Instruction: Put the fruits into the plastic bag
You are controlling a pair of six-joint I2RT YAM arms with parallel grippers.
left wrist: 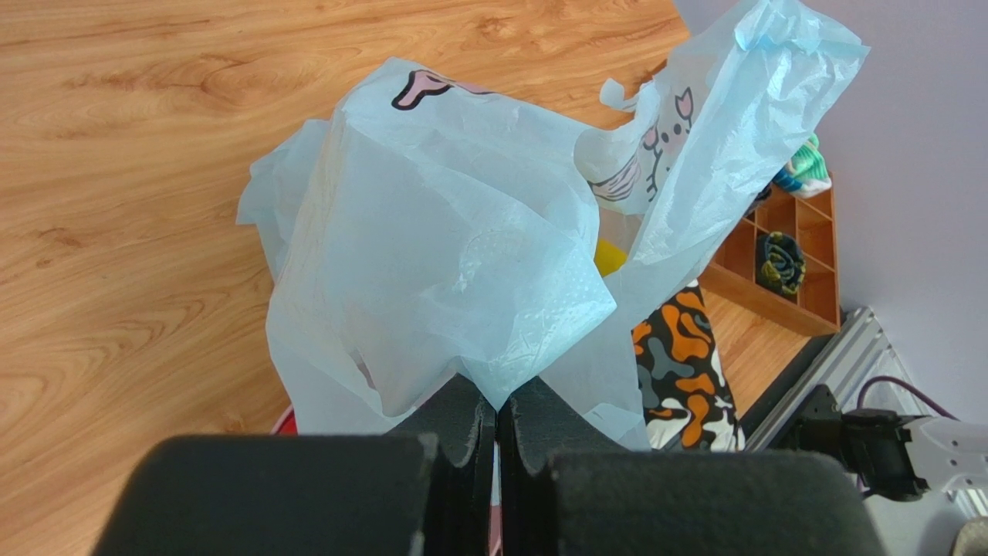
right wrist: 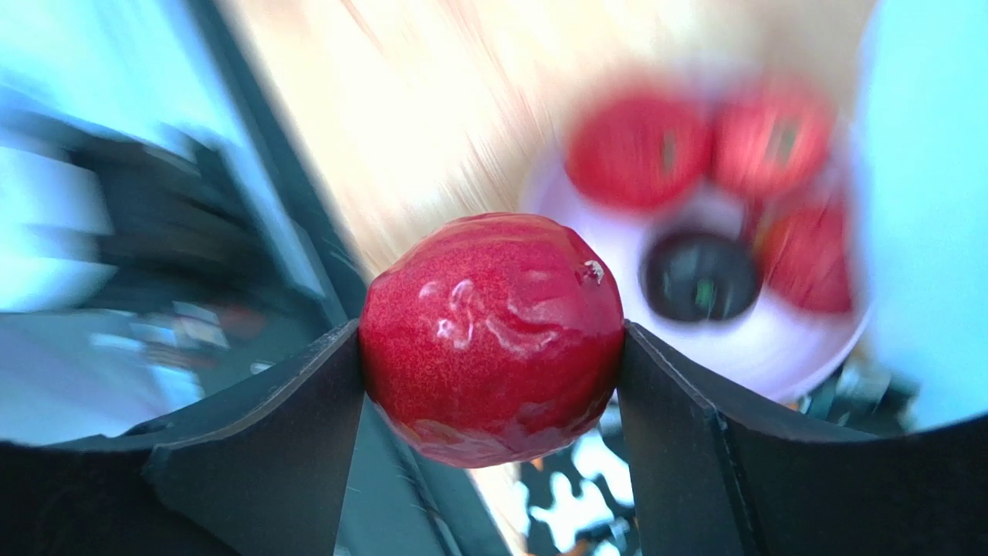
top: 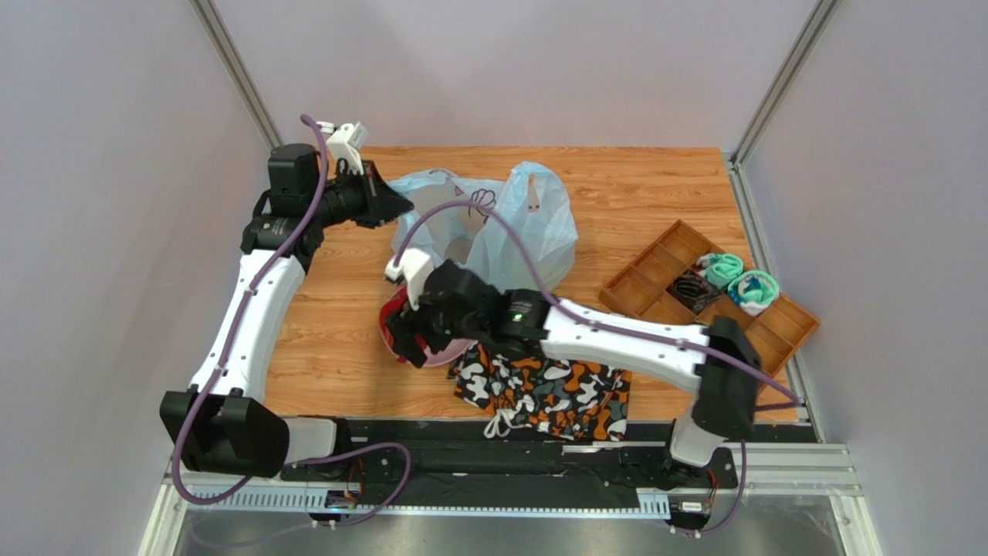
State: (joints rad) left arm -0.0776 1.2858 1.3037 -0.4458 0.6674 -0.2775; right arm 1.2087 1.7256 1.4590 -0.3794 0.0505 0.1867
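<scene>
gripping a glossy red fruit (right wrist: 493, 336) across its widest part, the right pincer (right wrist: 493, 348) has both black fingers (right wrist: 267, 440) pressed to the fruit's sides, one on each flank. beyond its tips and off to the right, blurred, lies a plate (right wrist: 742, 353) carrying three more red fruits (right wrist: 638, 151) with one dark round fruit (right wrist: 699, 276) among them. in the overhead view this pincer hangs over that plate, with the camouflage cloth (top: 545, 394) just behind it toward the arm's base and the plastic bag (top: 510, 226) just ahead of it. the left pincer (left wrist: 499, 405) is clenched on a gathered fold of the bag's pale blue film, its two fingers almost meeting with the plastic nipped between them. the bag billows up and away from those tips, with a handle loop standing highest at the far right. a glimpse of yellow shows in the gap between the bag's folds. past the bag, to the right of this pincer, sits a wooden divided tray (left wrist: 800, 255).
</scene>
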